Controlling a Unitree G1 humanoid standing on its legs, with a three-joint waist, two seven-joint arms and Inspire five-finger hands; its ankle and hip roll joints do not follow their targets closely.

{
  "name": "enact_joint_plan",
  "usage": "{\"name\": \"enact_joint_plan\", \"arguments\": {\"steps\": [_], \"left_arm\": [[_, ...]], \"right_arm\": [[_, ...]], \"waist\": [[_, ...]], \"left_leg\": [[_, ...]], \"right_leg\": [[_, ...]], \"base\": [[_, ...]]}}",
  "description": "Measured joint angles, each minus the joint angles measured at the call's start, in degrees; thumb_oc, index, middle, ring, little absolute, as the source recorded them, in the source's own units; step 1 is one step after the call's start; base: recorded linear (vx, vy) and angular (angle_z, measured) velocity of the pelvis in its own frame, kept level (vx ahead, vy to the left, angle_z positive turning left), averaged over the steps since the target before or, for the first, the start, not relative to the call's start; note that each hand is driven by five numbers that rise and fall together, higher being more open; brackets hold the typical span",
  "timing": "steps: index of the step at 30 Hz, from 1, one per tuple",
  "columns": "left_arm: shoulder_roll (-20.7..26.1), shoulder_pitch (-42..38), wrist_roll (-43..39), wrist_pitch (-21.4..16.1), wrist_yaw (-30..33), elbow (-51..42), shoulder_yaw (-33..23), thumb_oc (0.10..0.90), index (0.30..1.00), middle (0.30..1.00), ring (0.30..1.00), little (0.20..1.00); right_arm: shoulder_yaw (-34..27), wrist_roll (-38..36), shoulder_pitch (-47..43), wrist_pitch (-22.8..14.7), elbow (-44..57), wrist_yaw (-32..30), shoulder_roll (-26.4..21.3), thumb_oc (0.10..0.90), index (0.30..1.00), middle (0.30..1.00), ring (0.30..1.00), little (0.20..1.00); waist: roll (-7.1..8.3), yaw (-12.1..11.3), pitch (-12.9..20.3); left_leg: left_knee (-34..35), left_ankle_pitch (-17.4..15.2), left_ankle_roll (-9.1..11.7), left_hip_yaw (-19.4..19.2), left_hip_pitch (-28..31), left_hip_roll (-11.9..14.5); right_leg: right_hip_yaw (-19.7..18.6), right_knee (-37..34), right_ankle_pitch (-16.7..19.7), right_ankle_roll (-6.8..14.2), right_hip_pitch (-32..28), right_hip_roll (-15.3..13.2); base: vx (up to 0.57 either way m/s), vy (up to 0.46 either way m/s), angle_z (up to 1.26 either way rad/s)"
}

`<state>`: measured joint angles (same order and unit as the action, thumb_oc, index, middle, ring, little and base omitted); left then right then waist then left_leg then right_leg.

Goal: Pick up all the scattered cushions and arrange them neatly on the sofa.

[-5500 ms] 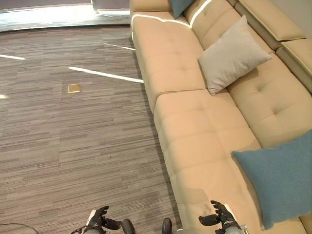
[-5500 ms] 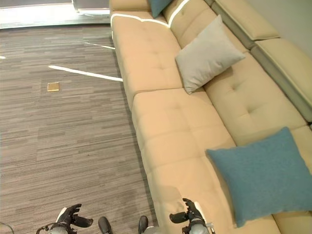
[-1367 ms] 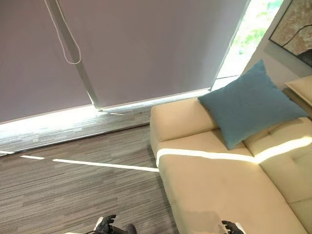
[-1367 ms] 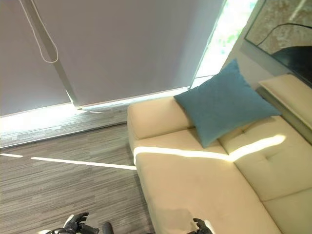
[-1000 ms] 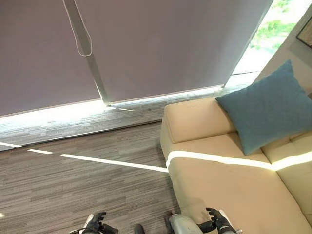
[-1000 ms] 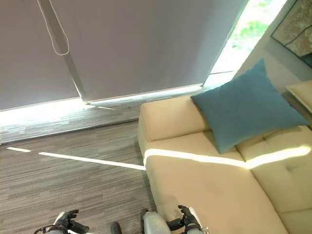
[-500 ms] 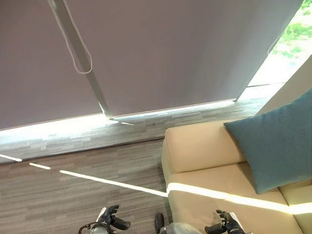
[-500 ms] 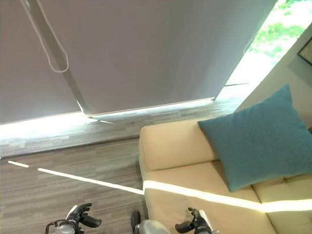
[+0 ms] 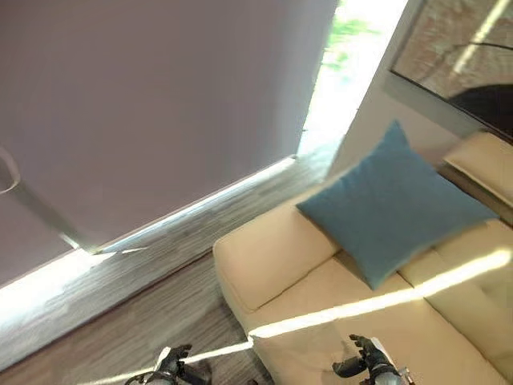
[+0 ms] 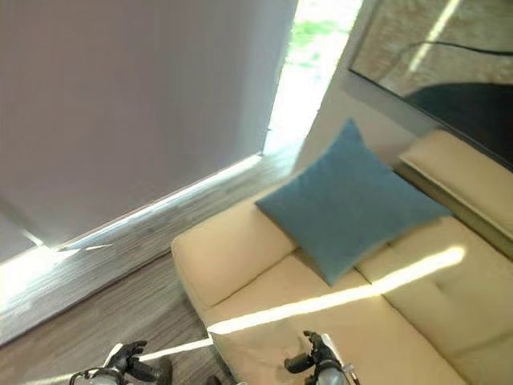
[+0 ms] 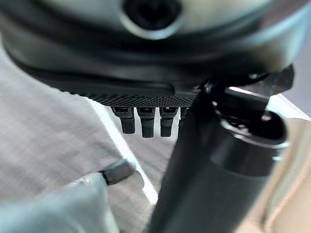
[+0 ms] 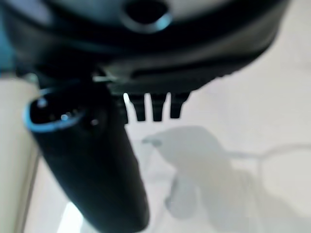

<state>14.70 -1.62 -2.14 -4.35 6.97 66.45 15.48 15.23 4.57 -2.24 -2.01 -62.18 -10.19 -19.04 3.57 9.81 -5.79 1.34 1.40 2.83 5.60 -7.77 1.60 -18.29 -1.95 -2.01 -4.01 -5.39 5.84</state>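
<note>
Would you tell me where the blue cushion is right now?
The blue cushion leans against the beige sofa's backrest at its window end, ahead of the right hand.

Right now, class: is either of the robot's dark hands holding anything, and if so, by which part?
Nothing is held. The left hand and right hand are both open and empty; the blue square cushion leans on the beige sofa.

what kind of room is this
Probably a lounge or living room. A long beige sofa holds a teal cushion propped against its back, a big window beside it is covered by a grey roller blind, and the floor is striped grey carpet.
</note>
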Motion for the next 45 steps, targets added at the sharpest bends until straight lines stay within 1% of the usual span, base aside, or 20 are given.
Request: {"name": "enact_joint_plan", "arguments": {"steps": [1,2,3,4,6,8,9,10,12,14,15,16,20,23,34,39,42,43,44,45], "left_arm": [[-0.1,0.0,0.0,0.0,0.0,0.6,0.0,0.800,0.900,0.900,0.900,0.900],[0.0,0.1,0.1,0.0,0.0,0.6,0.0,0.800,0.900,0.900,0.900,0.900],[0.0,0.4,0.1,-0.1,0.1,0.4,0.0,0.800,0.900,0.900,0.900,0.900],[0.5,1.0,0.2,-0.3,0.1,0.5,0.0,0.800,0.900,0.900,0.900,0.900],[0.8,0.4,0.3,-0.2,0.0,0.6,0.0,0.800,0.900,0.900,0.900,0.900],[1.0,-0.8,0.5,-0.4,0.1,0.6,0.0,0.800,0.900,0.900,0.900,0.900],[2.1,-0.9,0.5,-0.3,0.2,0.7,-0.1,0.800,0.900,0.900,0.900,0.900],[2.7,-1.3,0.5,-0.3,0.3,0.7,-0.3,0.800,0.900,0.900,0.900,0.900],[3.3,-0.9,0.3,-0.3,0.7,0.6,-0.9,0.800,0.900,0.900,0.900,0.900],[3.4,0.0,0.1,-0.3,1.1,0.3,-1.4,0.800,0.900,0.900,0.900,0.900],[3.5,0.2,0.0,-0.4,1.1,0.3,-1.8,0.800,0.900,0.900,0.900,0.900],[3.4,0.5,0.0,-0.4,1.1,0.3,-2.3,0.800,0.900,0.900,0.900,0.900],[1.9,0.9,0.1,-0.3,0.2,0.1,-2.3,0.800,0.900,0.900,0.900,0.900],[0.5,1.1,0.1,-0.3,-0.1,0.1,-2.3,0.800,0.900,0.900,0.900,0.900],[0.1,0.9,0.1,-0.3,0.0,0.5,-2.3,0.800,0.900,0.900,0.900,0.900],[0.0,0.8,0.1,-0.3,-0.1,0.5,-2.2,0.800,0.900,0.900,0.900,0.900],[-0.2,0.2,0.0,-0.3,0.0,0.3,-2.2,0.800,0.900,0.900,0.900,0.900],[-0.3,0.1,0.0,-0.3,-0.1,0.1,-2.2,0.800,0.900,0.900,0.900,0.900],[-0.9,0.1,0.0,-0.3,-0.1,0.0,-1.9,0.800,0.900,0.900,0.900,0.900],[-1.5,0.4,0.0,-0.3,-0.2,0.0,-1.8,0.800,0.900,0.900,0.900,0.900]], "right_arm": [[0.1,0.0,0.3,0.1,-0.1,0.0,0.0,0.800,0.900,0.900,0.900,0.900],[0.1,0.2,1.3,0.0,-0.1,0.1,0.2,0.800,0.900,0.900,0.900,0.900],[0.1,0.3,1.7,0.1,-0.2,0.2,0.2,0.800,0.900,0.900,0.900,0.900],[0.1,0.6,1.9,0.2,-0.1,0.2,0.6,0.800,0.900,0.900,0.900,0.900],[0.2,0.9,2.7,0.3,0.1,0.2,0.9,0.800,0.900,0.900,0.900,0.900],[0.2,0.9,3.3,1.1,-0.1,0.5,1.9,0.800,0.900,0.900,0.900,0.900],[0.6,1.1,2.9,1.1,0.1,1.1,3.9,0.800,0.900,0.900,0.900,0.900],[0.9,1.1,2.6,0.9,0.1,1.2,4.8,0.800,0.900,0.900,0.900,0.900],[1.4,1.7,1.2,0.9,0.3,1.1,6.2,0.800,0.900,0.900,0.900,0.900],[0.6,2.1,0.2,0.5,1.3,1.1,5.6,0.800,0.900,0.900,0.900,0.900],[0.6,2.4,0.1,0.5,1.5,1.0,5.4,0.800,0.900,0.900,0.900,0.900],[0.6,2.4,0.1,0.5,1.9,1.1,5.3,0.800,0.900,0.900,0.900,0.900],[0.2,3.0,0.0,0.4,2.3,1.0,2.8,0.800,0.900,0.900,0.900,0.900],[0.0,3.0,0.1,0.5,2.5,0.9,0.6,0.800,0.900,0.900,0.900,0.900],[0.1,3.6,0.7,0.4,4.5,1.2,0.1,0.800,0.900,0.900,0.900,0.900],[0.1,3.5,1.1,0.3,4.4,1.2,0.1,0.800,0.900,0.900,0.900,0.900],[0.0,2.9,0.7,0.1,4.1,1.1,0.0,0.800,0.900,0.900,0.900,0.900],[0.0,2.7,0.6,0.3,4.1,1.1,0.0,0.800,0.900,0.900,0.900,0.900],[0.0,2.5,0.3,0.3,3.9,1.0,-0.4,0.800,0.900,0.900,0.900,0.900],[0.0,2.4,0.0,0.2,3.9,0.9,-0.7,0.800,0.900,0.900,0.900,0.900]], "waist": [[-0.45,0.7,0.5],[-0.26,0.7,0.8],[-0.40,0.1,0.8],[-0.77,0.2,0.9],[-0.58,1.0,0.9],[-0.82,0.6,0.5],[-0.61,-0.1,0.3],[-0.51,0.2,0.3],[-0.52,-2.4,-0.1],[-0.69,-3.0,-0.2],[-0.40,-3.3,0.0],[-0.15,-3.5,0.2],[-1.61,-2.9,1.0],[-3.28,-2.8,1.8],[-4.72,-2.8,2.4],[-3.50,-2.9,1.4],[-1.77,-2.7,-0.2],[-0.65,-2.9,-0.8],[-0.57,-3.1,-0.9],[-0.51,-2.9,-1.0]], "left_leg": [[0.0,3.3,-1.0,-1.1,0.7,0.0],[1.3,3.5,-1.1,-2.8,2.4,-0.5],[4.0,3.9,-1.7,-4.9,4.7,-0.5],[3.9,4.5,-3.5,-8.6,5.4,-1.5],[3.8,4.0,-4.2,-10.0,5.4,-3.1],[3.8,3.8,-4.7,-11.6,5.4,-3.7],[3.8,3.4,-5.1,-14.7,5.5,-3.8],[3.8,3.3,-5.2,-15.6,5.6,-3.8],[3.9,2.2,-5.2,-22.1,5.9,-2.4],[4.1,0.7,-4.4,-24.6,7.1,-1.4],[4.1,0.5,-4.1,-25.5,7.6,-0.9],[4.1,0.2,-3.8,-26.3,8.0,-0.5],[3.9,0.6,-2.7,-26.3,8.6,1.2],[3.8,0.6,-2.7,-26.2,8.6,1.6],[1.5,0.2,-3.3,-23.2,10.0,3.3],[-7.0,1.0,-2.2,-19.9,6.1,4.7],[-11.5,3.1,1.7,-17.3,4.6,4.9],[-12.5,1.3,3.0,-16.5,3.7,4.4],[-8.7,0.5,3.2,-13.5,4.2,2.3],[-4.4,0.6,3.0,-12.9,4.4,1.0]], "right_leg": [[0.0,0.1,-0.9,0.7,-0.7,-0.4],[-0.1,1.7,-2.0,1.1,0.0,-1.2],[0.2,4.5,-3.3,2.9,1.3,-1.2],[3.6,7.5,-5.7,5.8,3.4,-2.7],[5.7,7.4,-6.8,7.1,4.3,-4.8],[5.7,8.6,-7.9,8.7,6.1,-6.0],[6.4,11.1,-8.1,10.6,8.7,-6.8],[7.1,11.8,-8.1,10.9,9.9,-7.0],[15.2,11.8,-6.4,10.5,13.5,-9.0],[30.9,8.9,-2.7,10.6,12.7,-14.2],[32.8,7.6,-1.3,11.7,12.0,-14.9],[34.4,6.6,0.4,11.6,11.6,-15.0],[34.3,3.4,2.9,9.0,9.4,-12.3],[33.6,3.5,2.5,8.1,9.7,-11.5],[32.0,0.7,1.4,7.1,6.2,-9.6],[32.1,-1.1,1.7,5.3,4.2,-9.7],[31.6,-1.6,1.3,3.7,2.9,-9.3],[31.3,-2.7,1.4,3.3,2.3,-9.3],[30.3,-3.3,1.8,3.3,2.4,-9.2],[29.7,-3.3,1.8,3.3,2.8,-8.7]], "base": [[0.14,0.229,-0.89],[0.11,0.213,-1.01],[0.08,0.185,-1.55],[0.07,0.193,-1.53],[0.03,0.146,-0.81],[0.01,0.139,-0.59],[0.01,0.073,-0.82],[0.01,0.074,-1.11],[0.05,0.023,-1.39],[0.05,0.004,-1.06],[0.06,-0.021,-0.52],[0.06,-0.029,-0.44],[0.05,-0.061,-0.12],[0.02,-0.060,-0.11],[0.02,-0.192,-0.05],[0.00,-0.130,0.11],[0.10,-0.020,0.00],[0.08,0.053,-0.24],[0.11,0.081,-0.33],[0.11,0.110,-0.44]]}}
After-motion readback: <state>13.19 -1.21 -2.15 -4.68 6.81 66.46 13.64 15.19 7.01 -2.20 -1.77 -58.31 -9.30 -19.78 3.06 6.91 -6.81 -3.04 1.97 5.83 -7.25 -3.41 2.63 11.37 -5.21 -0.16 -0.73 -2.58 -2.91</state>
